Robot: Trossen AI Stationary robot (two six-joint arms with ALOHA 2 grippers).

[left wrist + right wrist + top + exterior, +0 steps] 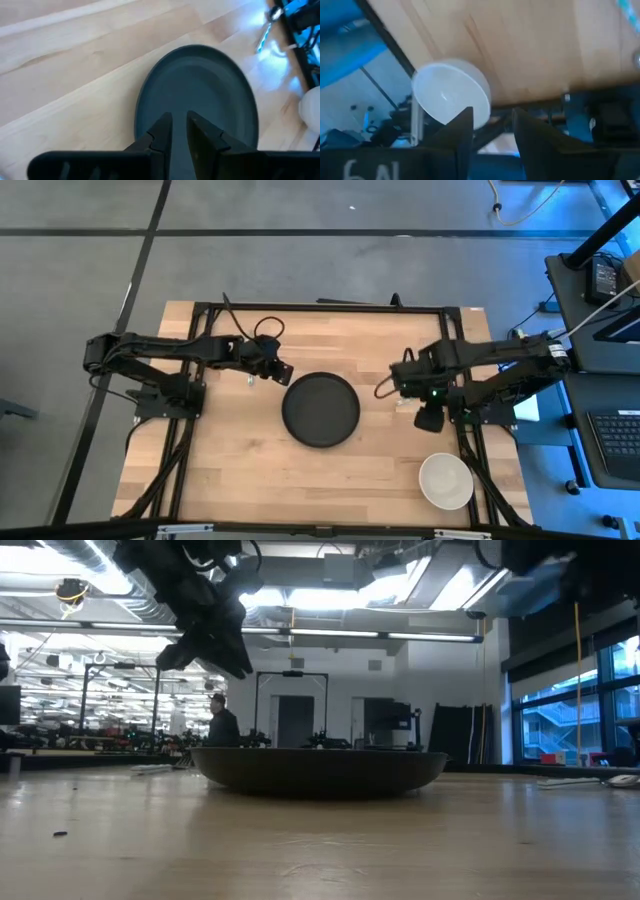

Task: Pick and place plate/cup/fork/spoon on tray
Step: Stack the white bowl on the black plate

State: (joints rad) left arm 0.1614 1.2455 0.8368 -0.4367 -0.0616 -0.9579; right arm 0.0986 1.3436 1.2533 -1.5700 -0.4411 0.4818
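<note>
Two dark arms reached over the wooden table (230, 480) when seen from above: the left gripper (283, 373) hung just beside the left rim of the plate (320, 409), which lay flat near the table's middle, while the right gripper (428, 418) sat over the right side, well apart from the plate. The cup (445, 481) stood near the table's front right corner, clear of both arms. From table height, the plate (320, 770) rested flat on the wood, with the left gripper (215, 640) raised above its left end and touching nothing. Through the left wrist camera, the left gripper (179, 131) had its fingers only a narrow slit apart, empty, poised over the plate (200, 95); a silver utensil (265, 35) lay beyond it, too blurred to name. Through the right wrist camera, the right gripper (492, 130) showed a moderate gap between its fingers, holding nothing, with the cup (447, 92) beyond them at the table's edge.
</note>
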